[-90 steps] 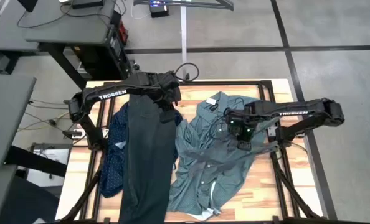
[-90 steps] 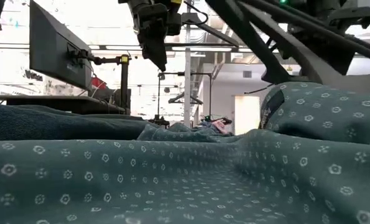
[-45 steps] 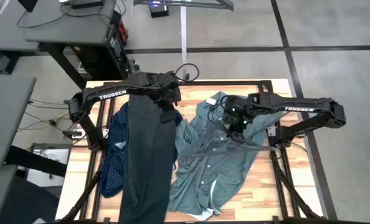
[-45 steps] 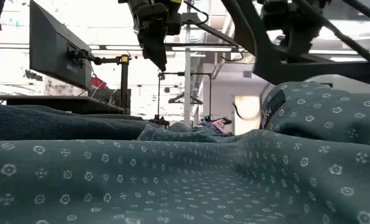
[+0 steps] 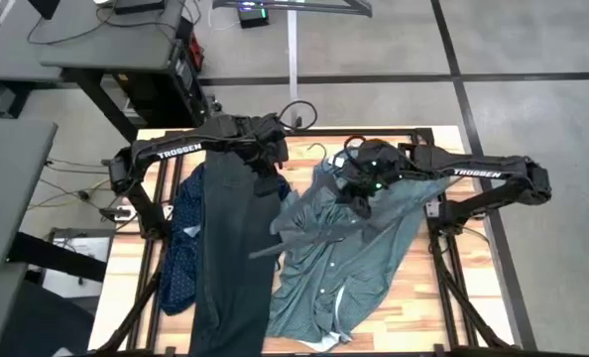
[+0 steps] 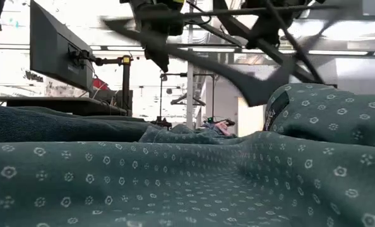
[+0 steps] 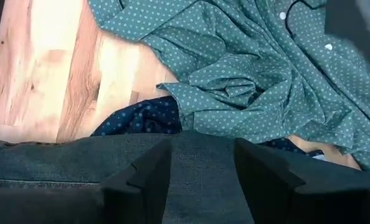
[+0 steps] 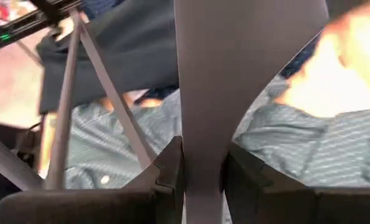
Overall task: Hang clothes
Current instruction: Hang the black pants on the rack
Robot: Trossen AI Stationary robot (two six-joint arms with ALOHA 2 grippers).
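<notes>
I am pinching a hanger (image 5: 309, 230) tight in my right claw (image 5: 362, 201) above the teal shirt (image 5: 344, 263), my left claw (image 5: 267, 188) gaping empty at nine o'clock over the jeans (image 5: 233, 258).

right pincer (image 5: 359, 190) swung leftward, hanger (image 5: 319, 230) carried along

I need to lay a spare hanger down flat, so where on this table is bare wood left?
Bare wood shows on the table right of the teal-green shirt, and in a narrower strip left of the navy dotted shirt. The middle is crowded: jeans overlap both shirts, the left gripper hovers over them, and the right gripper holds a hanger above the teal-green shirt.
</notes>
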